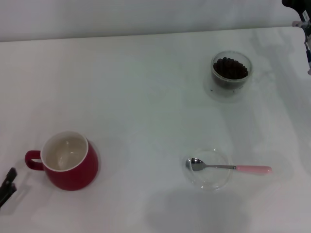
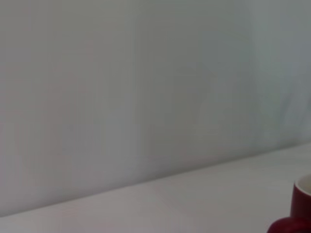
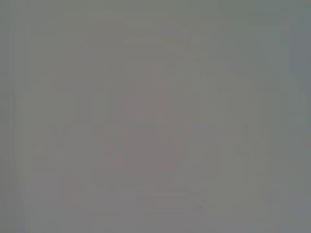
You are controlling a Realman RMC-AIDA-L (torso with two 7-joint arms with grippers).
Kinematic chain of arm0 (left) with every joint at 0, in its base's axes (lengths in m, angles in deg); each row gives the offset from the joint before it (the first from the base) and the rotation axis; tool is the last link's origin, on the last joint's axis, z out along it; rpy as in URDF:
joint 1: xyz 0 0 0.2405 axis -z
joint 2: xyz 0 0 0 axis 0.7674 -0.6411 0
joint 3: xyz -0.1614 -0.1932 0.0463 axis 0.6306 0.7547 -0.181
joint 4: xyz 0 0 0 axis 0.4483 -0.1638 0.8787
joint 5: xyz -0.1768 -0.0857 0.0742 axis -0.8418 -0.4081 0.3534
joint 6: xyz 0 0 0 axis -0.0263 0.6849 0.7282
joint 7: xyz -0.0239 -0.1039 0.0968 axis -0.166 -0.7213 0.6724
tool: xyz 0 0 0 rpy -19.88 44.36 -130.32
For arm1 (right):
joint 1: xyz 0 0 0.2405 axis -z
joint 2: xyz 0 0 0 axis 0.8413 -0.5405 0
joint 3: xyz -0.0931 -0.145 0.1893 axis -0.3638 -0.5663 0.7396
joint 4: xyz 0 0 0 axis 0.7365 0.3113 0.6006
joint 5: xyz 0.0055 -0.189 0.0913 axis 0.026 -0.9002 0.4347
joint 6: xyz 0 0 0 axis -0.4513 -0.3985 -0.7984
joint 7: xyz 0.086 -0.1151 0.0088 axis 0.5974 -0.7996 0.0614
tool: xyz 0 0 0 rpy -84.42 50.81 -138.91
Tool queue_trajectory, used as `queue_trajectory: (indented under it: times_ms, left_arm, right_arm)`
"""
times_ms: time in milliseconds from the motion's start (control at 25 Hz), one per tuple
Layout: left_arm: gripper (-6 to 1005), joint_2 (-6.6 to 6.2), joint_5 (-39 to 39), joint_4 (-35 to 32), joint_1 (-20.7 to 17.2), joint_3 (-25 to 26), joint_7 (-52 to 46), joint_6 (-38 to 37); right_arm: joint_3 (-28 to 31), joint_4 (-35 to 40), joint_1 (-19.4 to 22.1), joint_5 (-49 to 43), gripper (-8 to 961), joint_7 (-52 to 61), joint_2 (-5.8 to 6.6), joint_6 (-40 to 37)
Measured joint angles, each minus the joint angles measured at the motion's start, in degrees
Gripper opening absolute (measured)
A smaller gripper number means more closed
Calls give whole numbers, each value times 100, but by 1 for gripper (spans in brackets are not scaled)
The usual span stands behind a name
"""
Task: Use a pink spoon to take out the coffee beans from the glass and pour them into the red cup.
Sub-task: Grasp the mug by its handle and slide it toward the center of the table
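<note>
The pink spoon [image 1: 233, 168] lies with its metal bowl in a flat clear dish [image 1: 209, 169] at the front right, its pink handle pointing right over the rim. The glass [image 1: 231, 73] stands at the back right with a heap of coffee beans [image 1: 231, 67] in it. The red cup [image 1: 68, 160] stands upright and empty at the front left, handle to the left; its edge also shows in the left wrist view [image 2: 297, 211]. My left gripper [image 1: 7, 185] is at the left edge, just left of the cup. My right gripper [image 1: 302, 19] is at the top right corner, away from the glass.
The white table [image 1: 146, 97] runs back to a pale wall. The right wrist view shows only a plain grey surface.
</note>
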State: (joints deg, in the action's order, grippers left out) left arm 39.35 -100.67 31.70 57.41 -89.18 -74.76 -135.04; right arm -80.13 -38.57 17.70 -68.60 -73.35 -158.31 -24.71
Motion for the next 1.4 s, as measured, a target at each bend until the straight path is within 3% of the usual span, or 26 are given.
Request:
queue_trajectory:
  times_ms: [280, 1400]
  left_arm:
    - [873, 0, 397, 11, 333, 0, 9, 318]
    - [866, 40, 435, -136, 574, 48, 33, 670]
  right_arm:
    - [0, -21, 110, 0, 855, 2, -4, -47]
    - [0, -48, 162, -43, 854, 4, -18, -68]
